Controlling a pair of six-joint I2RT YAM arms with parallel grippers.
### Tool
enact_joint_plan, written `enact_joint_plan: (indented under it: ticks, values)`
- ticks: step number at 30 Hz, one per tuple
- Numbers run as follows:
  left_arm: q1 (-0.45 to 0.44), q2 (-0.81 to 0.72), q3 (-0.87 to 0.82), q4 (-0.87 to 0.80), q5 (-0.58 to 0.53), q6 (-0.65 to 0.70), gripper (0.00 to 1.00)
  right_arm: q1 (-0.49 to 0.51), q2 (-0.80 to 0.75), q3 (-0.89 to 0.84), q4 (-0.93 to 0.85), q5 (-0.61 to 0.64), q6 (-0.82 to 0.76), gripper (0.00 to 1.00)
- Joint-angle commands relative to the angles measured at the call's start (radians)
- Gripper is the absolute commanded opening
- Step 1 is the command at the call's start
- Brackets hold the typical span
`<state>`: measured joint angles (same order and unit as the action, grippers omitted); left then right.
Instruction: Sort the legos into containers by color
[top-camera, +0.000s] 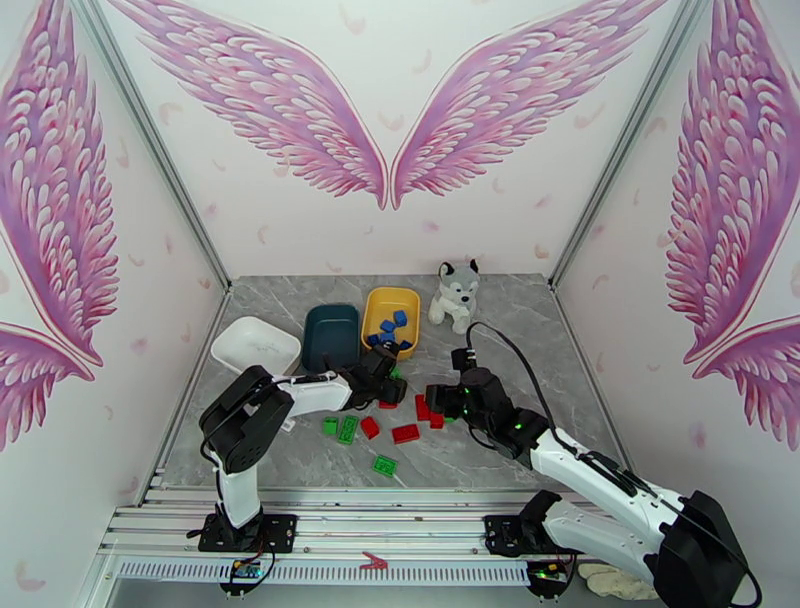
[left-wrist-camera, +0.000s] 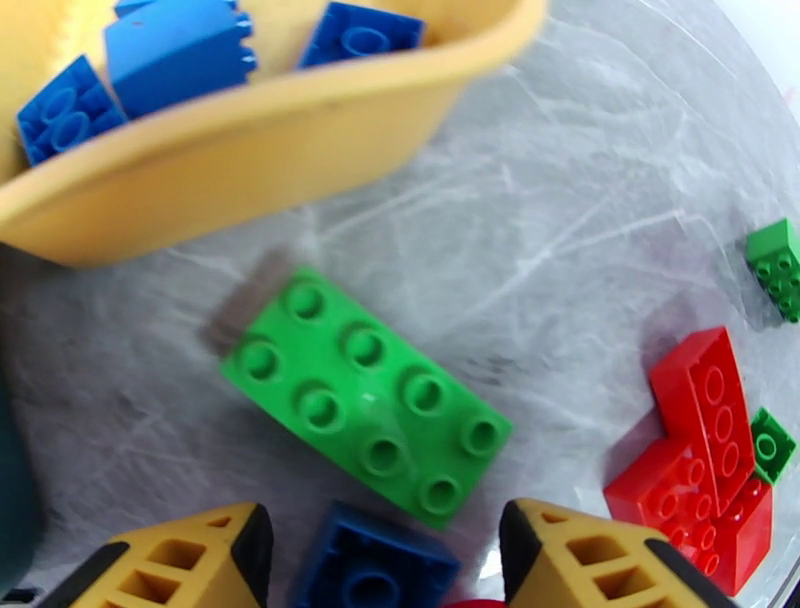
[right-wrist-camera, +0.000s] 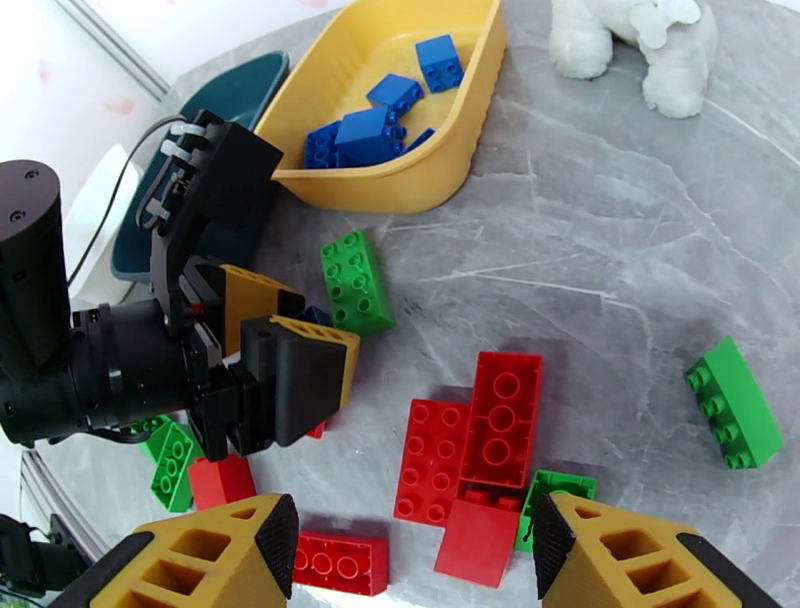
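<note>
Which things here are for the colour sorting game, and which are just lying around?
For the job: small red studded plastic bricks; green studded bricks; blue studded bricks; shallow yellow plastic tray; dark teal plastic tray; white plastic tray.
Just lying about: grey-white plush husky.

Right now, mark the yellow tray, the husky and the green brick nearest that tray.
yellow tray (right-wrist-camera: 400, 192): right wrist view, near outer wall.
husky (top-camera: 456, 297): top external view, chest.
green brick (left-wrist-camera: 365, 395): left wrist view, studded top.

High rear camera looks down; 2 close wrist cameras share yellow tray (left-wrist-camera: 250, 175)
</note>
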<state>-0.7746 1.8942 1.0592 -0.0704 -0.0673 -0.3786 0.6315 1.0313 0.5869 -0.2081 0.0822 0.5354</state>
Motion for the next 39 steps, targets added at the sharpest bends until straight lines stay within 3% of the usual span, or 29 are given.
enact_joint_plan:
  ticks: [1, 9, 19, 24, 30, 39]
  values:
    - [-0.024, -0.01, 0.001, -0.014, 0.006, 0.0, 0.62, 0.008, 0.001, -0.012, 0.018, 0.017, 0.022, 0.68]
    - [-0.046, 0.026, 0.025, -0.047, -0.06, -0.017, 0.51, 0.007, 0.004, -0.025, 0.031, 0.028, 0.024, 0.68]
    - [-0.062, 0.061, 0.084, -0.094, -0.127, -0.036, 0.49, 0.008, 0.009, -0.036, 0.046, 0.027, 0.029, 0.68]
    - [-0.075, 0.074, 0.103, -0.121, -0.173, -0.039, 0.42, 0.008, -0.003, -0.045, 0.045, 0.033, 0.031, 0.67]
    - [-0.086, 0.065, 0.109, -0.124, -0.173, -0.037, 0.29, 0.008, -0.036, -0.057, 0.035, 0.043, 0.034, 0.67]
    - [-0.094, -0.053, 0.072, -0.109, -0.143, -0.043, 0.26, 0.008, -0.08, -0.073, 0.022, 0.042, 0.034, 0.67]
